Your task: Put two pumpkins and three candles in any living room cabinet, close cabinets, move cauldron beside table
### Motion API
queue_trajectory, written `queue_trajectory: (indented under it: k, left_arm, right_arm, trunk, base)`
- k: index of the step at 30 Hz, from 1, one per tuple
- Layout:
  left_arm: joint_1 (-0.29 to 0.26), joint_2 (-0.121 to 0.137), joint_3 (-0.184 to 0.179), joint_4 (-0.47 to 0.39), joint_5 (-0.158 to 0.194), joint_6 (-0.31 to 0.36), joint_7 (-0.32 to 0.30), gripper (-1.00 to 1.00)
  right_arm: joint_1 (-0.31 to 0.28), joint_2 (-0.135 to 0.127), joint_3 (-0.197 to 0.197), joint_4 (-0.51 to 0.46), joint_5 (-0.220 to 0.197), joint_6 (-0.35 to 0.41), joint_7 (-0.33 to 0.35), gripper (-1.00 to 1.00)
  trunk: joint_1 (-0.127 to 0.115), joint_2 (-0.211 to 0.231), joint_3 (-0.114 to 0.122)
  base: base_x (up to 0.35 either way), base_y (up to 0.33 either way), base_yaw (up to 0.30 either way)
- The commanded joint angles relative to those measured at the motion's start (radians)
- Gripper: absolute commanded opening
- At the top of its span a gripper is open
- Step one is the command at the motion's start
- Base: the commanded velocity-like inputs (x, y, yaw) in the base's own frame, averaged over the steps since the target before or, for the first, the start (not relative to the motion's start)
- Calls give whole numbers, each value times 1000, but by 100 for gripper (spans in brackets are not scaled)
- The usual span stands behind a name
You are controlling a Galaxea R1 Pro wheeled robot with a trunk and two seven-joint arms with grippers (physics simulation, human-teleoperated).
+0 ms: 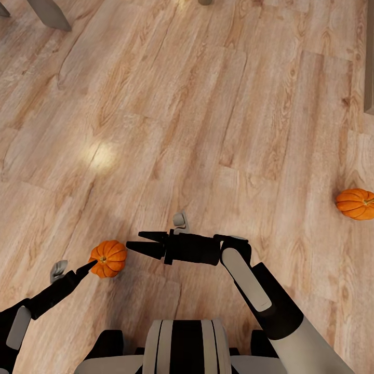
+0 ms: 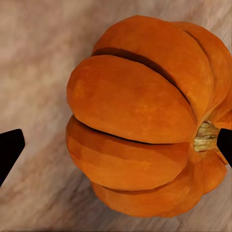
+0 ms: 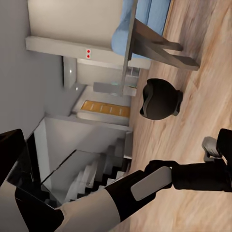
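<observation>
One orange ribbed pumpkin (image 1: 107, 258) lies on the wooden floor just ahead of my base. My left gripper (image 1: 93, 264) reaches it from the lower left, one fingertip at its near side. In the left wrist view this pumpkin (image 2: 135, 121) sits between the two wide-apart black fingertips (image 2: 9, 150), so the gripper (image 2: 118, 147) is open around it. My right gripper (image 1: 134, 241) hovers open just right of that pumpkin, pointing left, and holds nothing. A second pumpkin (image 1: 356, 203) lies at the right edge. The black cauldron (image 3: 159, 99) stands on the floor beside the table (image 3: 162, 48). The candles and the cabinet are out of view.
Grey slanted table legs (image 1: 49, 13) stand at the far left of the floor, and a pale furniture edge (image 1: 370, 62) runs along the far right. The right wrist view takes in a blue sofa (image 3: 145, 19), a staircase (image 3: 92, 176) and my left arm (image 3: 145, 181).
</observation>
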State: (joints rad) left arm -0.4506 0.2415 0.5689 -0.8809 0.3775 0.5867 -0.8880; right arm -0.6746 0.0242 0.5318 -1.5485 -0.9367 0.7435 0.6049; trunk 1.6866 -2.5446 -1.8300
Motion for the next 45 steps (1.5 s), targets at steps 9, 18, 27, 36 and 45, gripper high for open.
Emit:
queue_trajectory:
  k: [9, 18, 27, 36, 45]
  left_arm:
    - [0, -3, 1, 0, 3, 6, 2, 100]
    - [0, -5, 0, 0, 2, 3, 3, 100]
    - [0, -5, -1, 0, 1, -8, 3, 100]
    - [0, -5, -1, 0, 3, -14, 3, 100]
    - [0, -5, -1, 0, 2, -15, 3, 100]
  right_arm:
    - [0, 0, -1, 0, -5, 7, 0, 100]
    - [0, 0, -1, 0, -5, 7, 0, 100]
    - [0, 0, -1, 0, -5, 7, 0, 100]
    - [0, 0, -1, 0, -5, 7, 1, 100]
    - [0, 0, -1, 0, -5, 7, 1, 100]
  trunk:
    - [1, -1, -3]
    - [2, -1, -3]
    - [2, -1, -3]
    - [2, -1, -3]
    - [2, -1, -3]
  base:
    - [0, 0, 0]
    - [0, 0, 0]
    - [0, -2, 0]
    - [0, -61, 0]
    - [22, -16, 0]
